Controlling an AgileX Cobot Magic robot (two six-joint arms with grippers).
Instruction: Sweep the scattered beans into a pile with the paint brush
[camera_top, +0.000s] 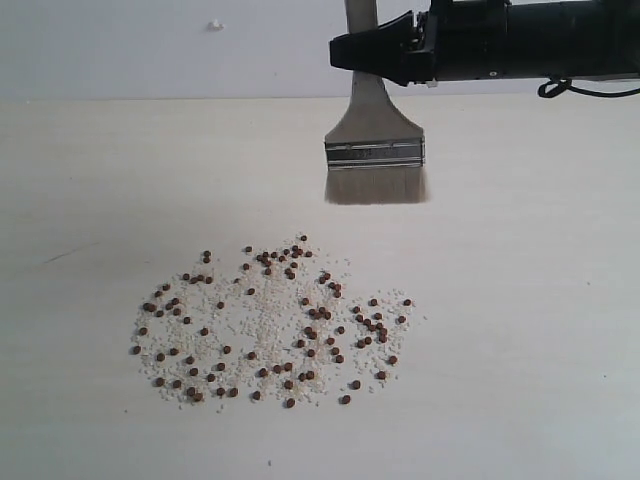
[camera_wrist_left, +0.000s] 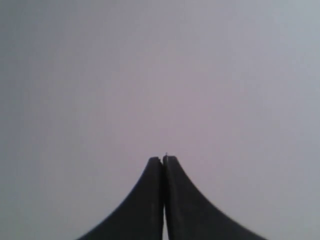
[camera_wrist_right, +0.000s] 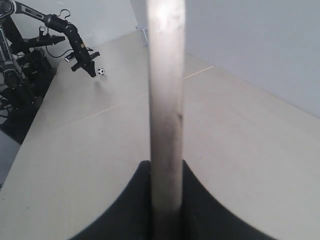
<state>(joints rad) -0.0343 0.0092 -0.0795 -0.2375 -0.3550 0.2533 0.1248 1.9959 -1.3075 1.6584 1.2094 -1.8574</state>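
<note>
Reddish-brown beans (camera_top: 272, 322) lie scattered among fine whitish grains in a wide loose patch on the pale table (camera_top: 90, 180); no compact pile shows. The paint brush (camera_top: 375, 150) hangs upright behind the patch, its bristles (camera_top: 376, 186) a short way from the nearest beans. My right gripper (camera_top: 372, 55) reaches in from the right and is shut on the brush handle (camera_wrist_right: 166, 100), which runs between both fingers in the right wrist view. My left gripper (camera_wrist_left: 163, 160) is shut with nothing in it, facing a blank grey surface, and is out of the exterior view.
In the right wrist view another robot arm (camera_wrist_right: 75, 42) and a small black-and-white ball (camera_wrist_right: 101, 71) stand at the far end of the table (camera_wrist_right: 240, 150). A light wall (camera_top: 150, 45) rises behind the table.
</note>
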